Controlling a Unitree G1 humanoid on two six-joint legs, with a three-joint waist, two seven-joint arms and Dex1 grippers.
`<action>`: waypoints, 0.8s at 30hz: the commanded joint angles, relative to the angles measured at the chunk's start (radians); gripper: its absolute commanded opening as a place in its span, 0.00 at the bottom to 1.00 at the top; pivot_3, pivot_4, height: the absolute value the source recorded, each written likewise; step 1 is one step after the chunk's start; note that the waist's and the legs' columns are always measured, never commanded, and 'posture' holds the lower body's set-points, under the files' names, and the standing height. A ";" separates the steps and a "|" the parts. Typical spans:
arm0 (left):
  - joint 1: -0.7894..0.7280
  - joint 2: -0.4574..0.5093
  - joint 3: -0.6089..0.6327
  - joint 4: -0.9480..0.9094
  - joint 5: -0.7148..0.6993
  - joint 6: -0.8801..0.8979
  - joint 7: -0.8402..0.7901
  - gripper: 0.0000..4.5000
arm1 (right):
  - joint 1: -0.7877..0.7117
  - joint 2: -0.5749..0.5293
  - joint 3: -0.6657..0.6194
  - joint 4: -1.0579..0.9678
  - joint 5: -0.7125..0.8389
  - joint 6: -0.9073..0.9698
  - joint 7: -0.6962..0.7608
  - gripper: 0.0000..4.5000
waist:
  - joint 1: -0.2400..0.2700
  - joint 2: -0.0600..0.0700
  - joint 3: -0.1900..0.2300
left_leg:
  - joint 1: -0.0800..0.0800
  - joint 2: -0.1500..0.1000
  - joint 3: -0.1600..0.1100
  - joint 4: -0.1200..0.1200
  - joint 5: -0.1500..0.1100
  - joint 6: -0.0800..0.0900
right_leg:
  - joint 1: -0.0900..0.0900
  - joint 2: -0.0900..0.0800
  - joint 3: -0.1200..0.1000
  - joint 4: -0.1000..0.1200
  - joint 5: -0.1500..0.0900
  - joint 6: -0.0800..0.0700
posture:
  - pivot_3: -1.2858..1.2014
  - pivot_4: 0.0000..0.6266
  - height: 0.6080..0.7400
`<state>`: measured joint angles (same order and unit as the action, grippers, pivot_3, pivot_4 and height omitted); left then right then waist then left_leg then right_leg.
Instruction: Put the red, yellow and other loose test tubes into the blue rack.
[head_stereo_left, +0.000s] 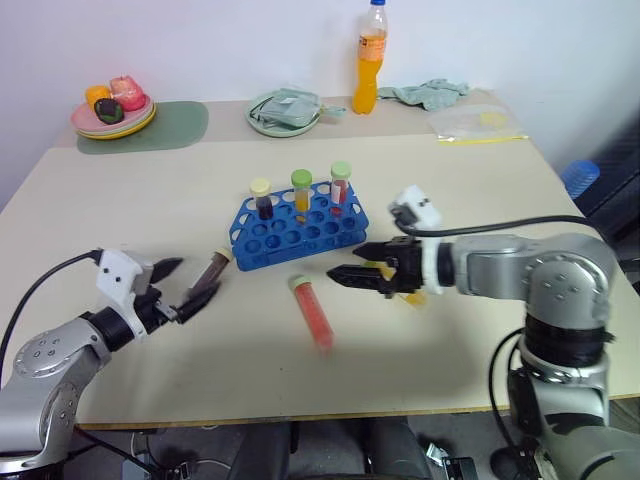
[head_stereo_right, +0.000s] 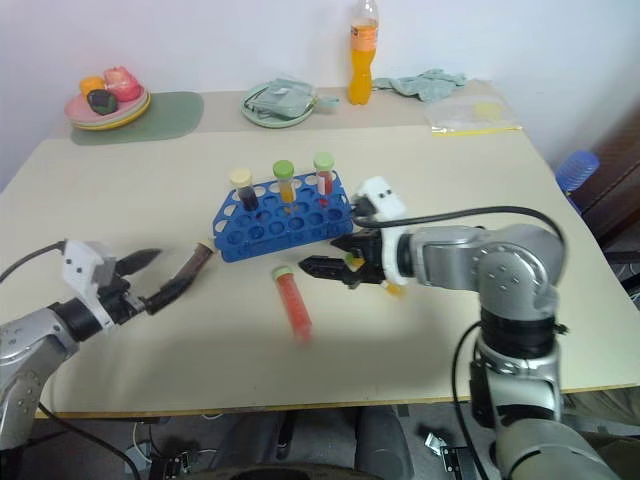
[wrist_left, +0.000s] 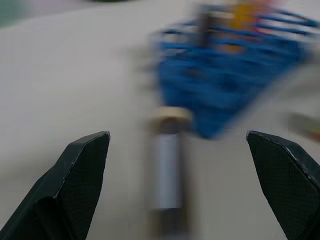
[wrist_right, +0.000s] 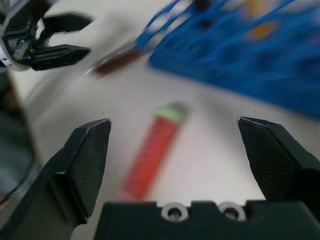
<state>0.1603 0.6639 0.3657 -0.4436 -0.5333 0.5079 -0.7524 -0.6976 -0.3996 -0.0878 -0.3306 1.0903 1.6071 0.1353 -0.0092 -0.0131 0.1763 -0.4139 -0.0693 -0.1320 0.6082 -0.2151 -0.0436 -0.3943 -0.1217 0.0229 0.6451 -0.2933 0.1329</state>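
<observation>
Spreading both pairs of fingers wide, we hold our left gripper lower left by the brown tube, our right gripper mid-frame above the red tube, beside the blue rack.

**No legible text in view**

Nothing can be read anywhere in these pictures. The orange drink bottle at the far edge of the worktop has no label that can be made out. The blue rack and the capped tubes standing in it carry no readable markings or numbers.
</observation>
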 joint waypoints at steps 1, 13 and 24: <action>0.035 0.042 -0.040 -0.050 -0.002 -0.034 -0.082 1.00 | -0.045 0.064 0.004 0.159 0.176 0.007 -0.315 0.99 | -0.002 0.000 0.000 | 0.000 0.000 0.000 0.000 0.000 0.000 | 0.000 -0.001 0.000 0.000 0.000 0.000 | 0.52 0.24 1.00; 0.120 0.044 -0.072 -0.031 0.057 -0.111 -0.111 1.00 | -0.082 0.067 0.312 0.359 0.882 -0.279 -1.036 0.99 | -0.015 0.003 0.001 | -0.003 0.000 0.001 -0.001 0.001 0.000 | -0.004 0.001 0.001 0.002 0.002 0.003 | 0.52 0.24 1.00; 0.117 0.038 -0.078 -0.003 0.061 -0.133 -0.123 1.00 | -0.107 0.083 0.405 0.416 0.882 -0.267 -1.111 0.99 | -0.016 0.003 0.001 | -0.002 -0.001 0.001 0.000 0.001 0.001 | -0.004 0.002 0.001 0.003 0.002 0.003 | 0.52 0.24 1.00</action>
<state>0.2784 0.7033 0.2855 -0.4408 -0.4690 0.4000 -0.8698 -0.7878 -0.3244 0.3039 0.0875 1.9486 1.3304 -0.9768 -0.0248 -0.0101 0.1773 -0.4164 -0.0699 -0.1309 0.6079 -0.2145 -0.0431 -0.3985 -0.1191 0.0237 0.6481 -0.2915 0.1364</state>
